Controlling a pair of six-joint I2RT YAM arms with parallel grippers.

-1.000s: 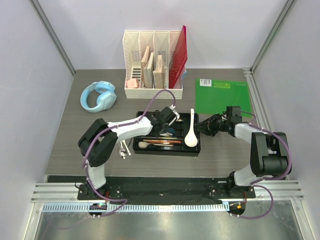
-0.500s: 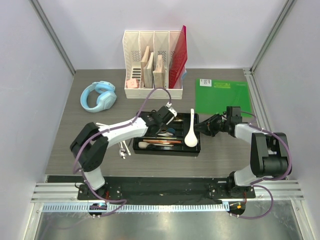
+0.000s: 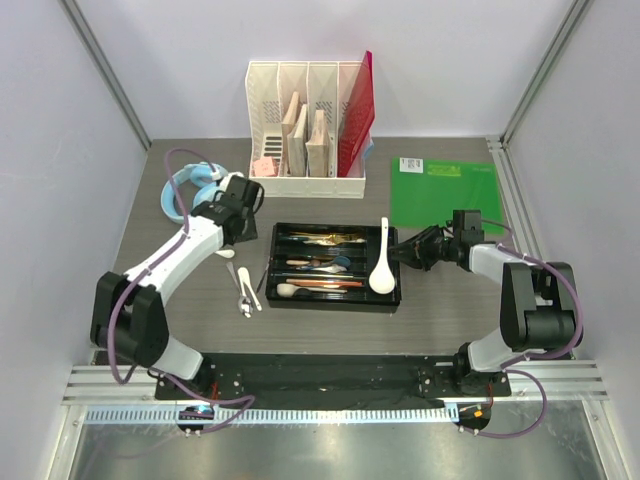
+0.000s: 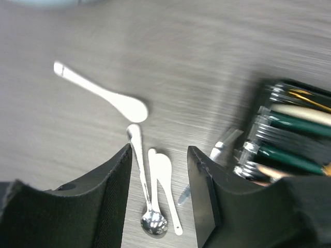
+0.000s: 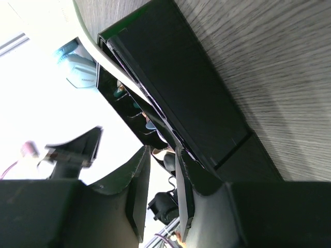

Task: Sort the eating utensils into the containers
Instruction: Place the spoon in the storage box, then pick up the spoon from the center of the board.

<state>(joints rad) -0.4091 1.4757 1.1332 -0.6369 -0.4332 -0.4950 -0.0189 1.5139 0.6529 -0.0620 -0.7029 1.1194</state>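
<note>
Grey table (image 3: 450,295), shallow black divided tray (image 3: 330,305), mixed cutlery (image 3: 320,265), white spoon (image 3: 381,268)

**Left arm leaves the tray, jaws open**

The left gripper (image 4: 158,152) swings away from above the black tray (image 3: 335,305). It now hangs over the tabletop (image 3: 180,290) on the tray's left, above 3 loose spoons (image 4: 163,174). Its jaws, shut 1 second ago, stand parted and hold nothing. The tray's upper compartments, covered before, show again.
</note>
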